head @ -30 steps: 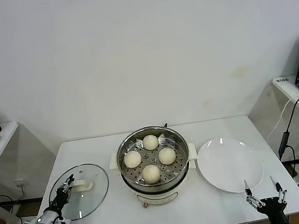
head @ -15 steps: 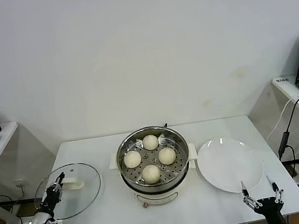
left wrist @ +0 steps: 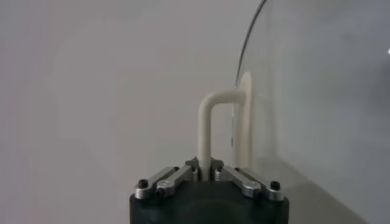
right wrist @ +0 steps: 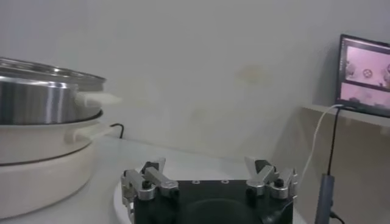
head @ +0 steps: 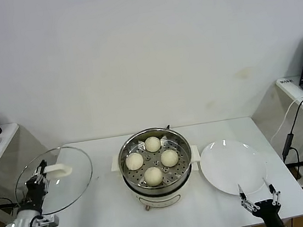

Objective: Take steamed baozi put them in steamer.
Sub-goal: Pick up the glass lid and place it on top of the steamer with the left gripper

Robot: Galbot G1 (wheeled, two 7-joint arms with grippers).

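The steamer (head: 156, 168), a round shiny steel pot on a white base, stands uncovered at the middle of the surface (head: 114, 217), nearer its far edge. Four smooth cream-white steamed baozi (head: 153, 175) sit apart in a diamond on its perforated tray.

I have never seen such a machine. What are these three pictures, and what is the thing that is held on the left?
It is a robot with two arms, each ending in a gripper. The wide picture comes from a camera on its head; the other two come from cameras on its wrists. On the white table stands a steel steamer with four baozi inside, and beside it a white plate. The left gripper is shut on the white handle of a glass lid, lifted off the table. The right gripper is open, holding nothing, near the plate.
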